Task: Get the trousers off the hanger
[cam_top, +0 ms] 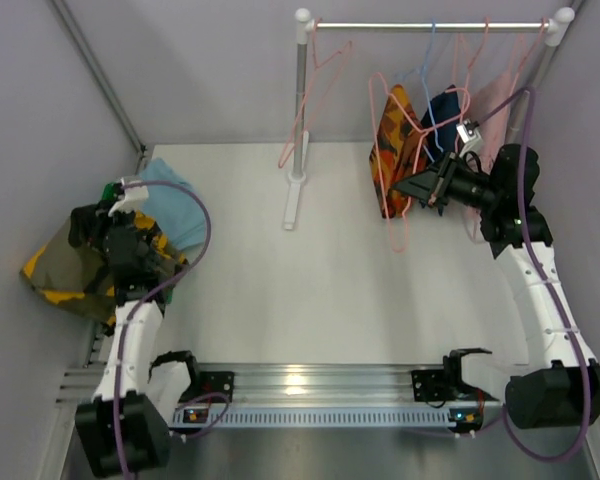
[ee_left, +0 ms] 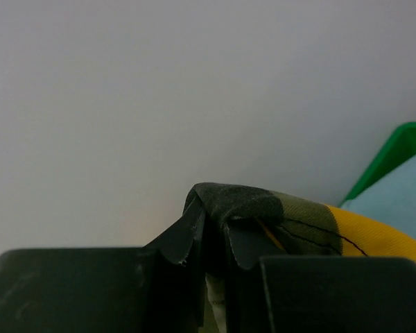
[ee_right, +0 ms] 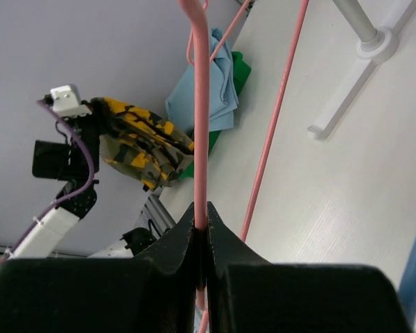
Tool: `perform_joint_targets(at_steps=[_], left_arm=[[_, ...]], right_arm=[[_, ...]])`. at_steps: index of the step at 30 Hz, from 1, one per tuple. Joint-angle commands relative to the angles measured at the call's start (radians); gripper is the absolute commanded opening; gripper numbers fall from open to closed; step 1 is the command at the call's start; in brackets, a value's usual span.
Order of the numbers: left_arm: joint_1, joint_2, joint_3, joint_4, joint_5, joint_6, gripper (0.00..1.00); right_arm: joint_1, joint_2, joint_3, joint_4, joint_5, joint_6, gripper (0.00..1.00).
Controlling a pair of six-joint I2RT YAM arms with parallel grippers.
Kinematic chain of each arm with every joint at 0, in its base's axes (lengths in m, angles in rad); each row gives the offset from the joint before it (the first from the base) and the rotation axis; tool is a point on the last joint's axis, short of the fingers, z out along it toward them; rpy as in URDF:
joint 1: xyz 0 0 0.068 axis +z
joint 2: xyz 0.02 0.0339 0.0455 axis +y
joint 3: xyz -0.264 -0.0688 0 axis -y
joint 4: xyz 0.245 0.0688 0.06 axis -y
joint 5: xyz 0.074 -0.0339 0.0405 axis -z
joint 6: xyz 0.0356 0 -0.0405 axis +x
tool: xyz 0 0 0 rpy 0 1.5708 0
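The yellow trousers with black blotches (cam_top: 60, 268) hang at the far left, off the table's edge. My left gripper (cam_top: 118, 240) is shut on a fold of them (ee_left: 263, 208), pinched between the fingers (ee_left: 184, 236). The plain light blue trousers (cam_top: 175, 205) lie folded at the back left, beside the yellow pair, and also show in the left wrist view (ee_left: 402, 198). My right gripper (cam_top: 412, 188) is shut on the wire of a bare pink hanger (ee_right: 201, 104) that is off the rail (cam_top: 430, 25). Both pairs also show in the right wrist view, yellow (ee_right: 142, 142) and blue (ee_right: 211, 87).
A green bin (ee_left: 395, 149) sits under the blue trousers. On the rail hang an orange-red patterned pair (cam_top: 390, 150), a navy pair (cam_top: 442, 112), a pink cloth (cam_top: 495, 100) and another bare pink hanger (cam_top: 315, 90). The rack's post (cam_top: 300, 100) and foot (ee_right: 364, 48) stand mid-back. Grey walls enclose both sides.
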Motion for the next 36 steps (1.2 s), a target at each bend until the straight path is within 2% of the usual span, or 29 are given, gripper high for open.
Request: perform_joint_targets(at_steps=[1,5,8,13,14,16,17,19,20,21,22,23,25,26,29,34,35,36], left_arm=[[0.005,0.172,0.102,0.212,0.140,-0.103,0.00],[0.005,0.451,0.203,0.293,0.191,-0.192,0.00],[0.007,0.600,0.274,0.388,0.275,-0.192,0.00],[0.011,0.792,0.414,0.387,0.298,-0.213,0.01],[0.013,0.815,0.421,0.375,0.295,-0.217,0.08],[0.015,0.856,0.423,0.338,0.278,-0.236,0.31],[0.015,0.841,0.414,0.315,0.283,-0.265,0.56],[0.022,0.788,0.383,0.226,0.341,-0.333,0.74],[0.022,0.715,0.348,0.195,0.361,-0.357,0.95],[0.022,0.673,0.337,0.159,0.382,-0.382,0.99],[0.022,0.627,0.334,0.044,0.422,-0.414,0.99],[0.022,0.534,0.340,-0.014,0.436,-0.477,0.99],[0.022,0.444,0.366,-0.139,0.471,-0.537,0.99],[0.022,0.363,0.386,-0.277,0.513,-0.587,0.99],[0.021,0.231,0.493,-0.540,0.620,-0.650,0.99],[0.022,0.091,0.584,-0.731,0.752,-0.732,0.99],[0.022,0.056,0.595,-0.757,0.792,-0.746,0.99],[0.024,0.042,0.607,-0.792,0.894,-0.761,0.99]], right_arm=[[0.016,0.006,0.081,0.001,0.014,-0.047,0.00],[0.017,0.011,0.110,-0.026,0.020,-0.075,0.00],[0.019,0.012,0.136,-0.051,0.022,-0.093,0.00],[0.020,0.014,0.162,-0.071,0.023,-0.101,0.00],[0.022,0.014,0.165,-0.074,0.022,-0.101,0.00],[0.025,0.014,0.178,-0.088,0.022,-0.110,0.00],[0.028,0.012,0.185,-0.106,0.025,-0.116,0.00],[0.036,0.008,0.208,-0.141,0.034,-0.148,0.00],[0.039,0.005,0.213,-0.176,0.038,-0.158,0.00],[0.042,0.003,0.218,-0.194,0.041,-0.165,0.00],[0.049,-0.002,0.224,-0.207,0.043,-0.173,0.00],[0.053,-0.002,0.225,-0.217,0.048,-0.171,0.00],[0.069,-0.003,0.238,-0.252,0.060,-0.181,0.00],[0.076,-0.002,0.242,-0.264,0.080,-0.184,0.00],[0.105,0.021,0.264,-0.315,0.136,-0.191,0.00],[0.174,0.103,0.345,-0.349,0.271,-0.188,0.00],[0.181,0.119,0.363,-0.352,0.288,-0.185,0.00],[0.195,0.135,0.383,-0.353,0.302,-0.179,0.00]])
